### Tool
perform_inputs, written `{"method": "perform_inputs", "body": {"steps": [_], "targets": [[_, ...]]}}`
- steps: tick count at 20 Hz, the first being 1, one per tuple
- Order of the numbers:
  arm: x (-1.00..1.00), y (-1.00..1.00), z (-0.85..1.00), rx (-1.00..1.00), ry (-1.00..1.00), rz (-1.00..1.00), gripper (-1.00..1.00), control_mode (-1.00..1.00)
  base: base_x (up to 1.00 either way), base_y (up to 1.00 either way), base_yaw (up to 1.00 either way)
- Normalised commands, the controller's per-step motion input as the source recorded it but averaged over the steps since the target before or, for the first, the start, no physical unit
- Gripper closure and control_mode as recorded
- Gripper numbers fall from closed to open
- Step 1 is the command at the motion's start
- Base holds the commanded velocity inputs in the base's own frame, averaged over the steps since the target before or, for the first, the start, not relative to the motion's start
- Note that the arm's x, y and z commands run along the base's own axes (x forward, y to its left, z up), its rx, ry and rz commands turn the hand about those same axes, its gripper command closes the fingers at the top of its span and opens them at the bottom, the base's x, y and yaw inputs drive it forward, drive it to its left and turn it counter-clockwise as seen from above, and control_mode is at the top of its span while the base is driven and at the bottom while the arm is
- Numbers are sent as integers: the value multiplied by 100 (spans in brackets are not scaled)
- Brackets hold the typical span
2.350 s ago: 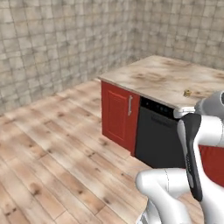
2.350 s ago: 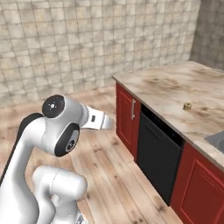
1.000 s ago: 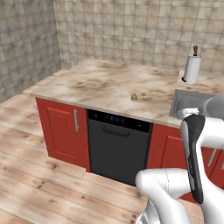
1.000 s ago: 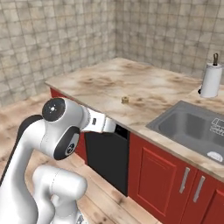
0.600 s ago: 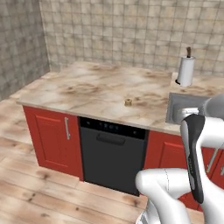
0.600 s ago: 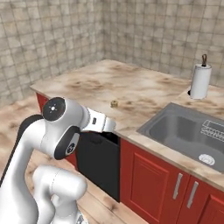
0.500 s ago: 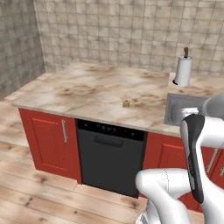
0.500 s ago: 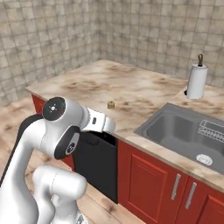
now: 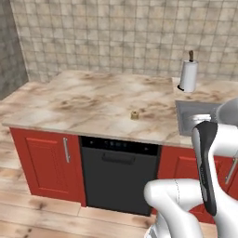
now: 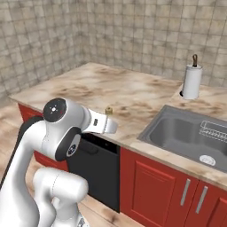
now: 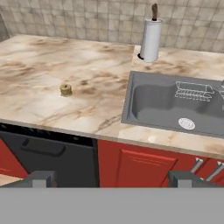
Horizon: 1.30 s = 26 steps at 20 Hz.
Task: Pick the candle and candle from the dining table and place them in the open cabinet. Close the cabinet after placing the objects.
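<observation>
A squat brass-gold candle stands alone on the marbled top of the dining table, a little back from its front edge and left of the sink. My gripper hangs in front of the table's red base, well short of the candle. Its fingertips stand far apart with nothing between them, so it is open. The cabinet is out of view.
A grey sink is set into the top right of the candle. A white paper-towel roll stands behind it by the tiled wall. A black dishwasher sits under the counter edge.
The whole picture has shifted: the base has driven round, so the table now faces me squarely with the sink in view. The arm holds the same pose and the gripper stays open.
</observation>
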Motion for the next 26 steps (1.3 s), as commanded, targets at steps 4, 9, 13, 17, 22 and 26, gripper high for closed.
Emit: {"method": "perform_inputs", "body": {"steps": [4,9,13,17,22,26], "targets": [[0,0,0,0,0,0,-100,100,34,44,-18],[0,0,0,0,0,0,-100,100,39,42,-23],[0,0,0,0,0,0,-100,100,52,31,-32],[0,0,0,0,0,0,-100,100,50,31,-32],[0,0,0,0,0,0,-100,100,39,40,-29],[0,0,0,0,0,0,-100,100,23,41,-21]]}}
